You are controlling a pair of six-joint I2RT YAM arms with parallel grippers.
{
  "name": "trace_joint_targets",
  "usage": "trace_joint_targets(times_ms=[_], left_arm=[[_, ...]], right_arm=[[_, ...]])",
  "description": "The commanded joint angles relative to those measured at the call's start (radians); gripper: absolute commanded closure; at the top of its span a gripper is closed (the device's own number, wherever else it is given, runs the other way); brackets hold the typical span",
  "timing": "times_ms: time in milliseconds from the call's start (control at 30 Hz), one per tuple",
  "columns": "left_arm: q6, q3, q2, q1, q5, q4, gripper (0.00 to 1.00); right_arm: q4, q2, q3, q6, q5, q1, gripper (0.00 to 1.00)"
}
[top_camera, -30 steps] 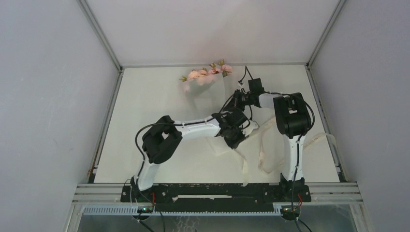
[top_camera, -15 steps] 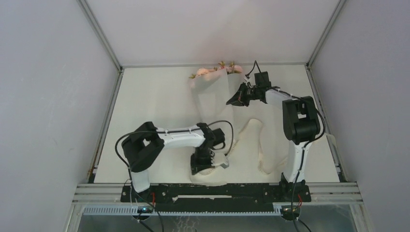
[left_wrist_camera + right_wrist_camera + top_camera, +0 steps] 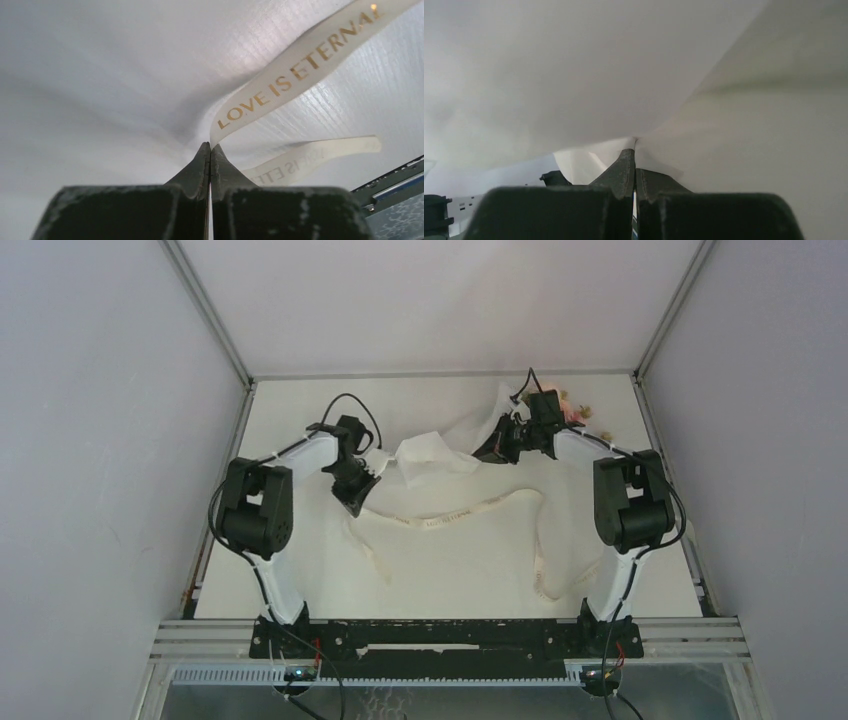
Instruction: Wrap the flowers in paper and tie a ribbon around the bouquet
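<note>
The white desk point(image 3: 300, 570) fills the middle of the overhead view, with both arms reaching to its far side. The paper point(image 3: 432, 452) is the largest loose thing on it. It is a creased, translucent white sheet that hangs bunched between the two tools at the far centre, running from near the left tool to the right one.

The ribbon point(image 3: 460, 511) lies nearer. It is a cream band that runs from just beside the left tool rightward across the middle of the desk, then bends toward the near right. A second strand trails toward the near left. The left wrist view shows gold lettering on it.

The flowers point(image 3: 575, 412) are at the far right of the desk, just behind the right arm's wrist. Only a little pink and a bud or two show past the arm.

The left tool point(image 3: 210, 150), at the far left, is pressed together with the ribbon pinched partway along at its tips. The paper stops short of those tips. The right tool point(image 3: 634, 145), at the far right of centre, is pressed together and pinches a fold of the paper.
</note>
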Motion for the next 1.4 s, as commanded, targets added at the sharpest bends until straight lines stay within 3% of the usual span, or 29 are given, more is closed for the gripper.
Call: trace_joint_targets(times_ms=[0,200,500,733,1067,1167,1367], left_arm=[[0.052,0.004,-0.093,0.004,0.101,0.014,1.0],[0.069,-0.028,-0.086,0.022,0.095,0.005,1.0],[-0.029,0.041,-0.016,0.064,-0.095,0.129,1.0],[-0.055,0.087,0.009,0.066,-0.198,0.183,1.0],[-0.143,0.242,-0.064,0.119,-0.203,0.172,1.0],[-0.146,0.212,-0.164,0.03,-0.094,0.174,1.0],[-0.166,0.148,-0.119,-0.371,0.055,0.212,1.0]], right_arm=[[-0.024,-0.01,-0.024,-0.031,-0.006,0.015,1.0],[0.051,-0.032,-0.147,-0.004,0.01,0.004,1.0],[0.208,-0.178,-0.45,0.037,0.0,0.01,1.0],[0.103,-0.25,-0.556,-0.076,-0.049,-0.001,1.0],[-0.015,-0.387,-0.715,-0.166,-0.072,-0.026,1.0],[-0.006,-0.402,-0.733,-0.154,-0.052,-0.043,1.0],[0.03,-0.47,-0.784,-0.068,0.08,-0.05,0.86]])
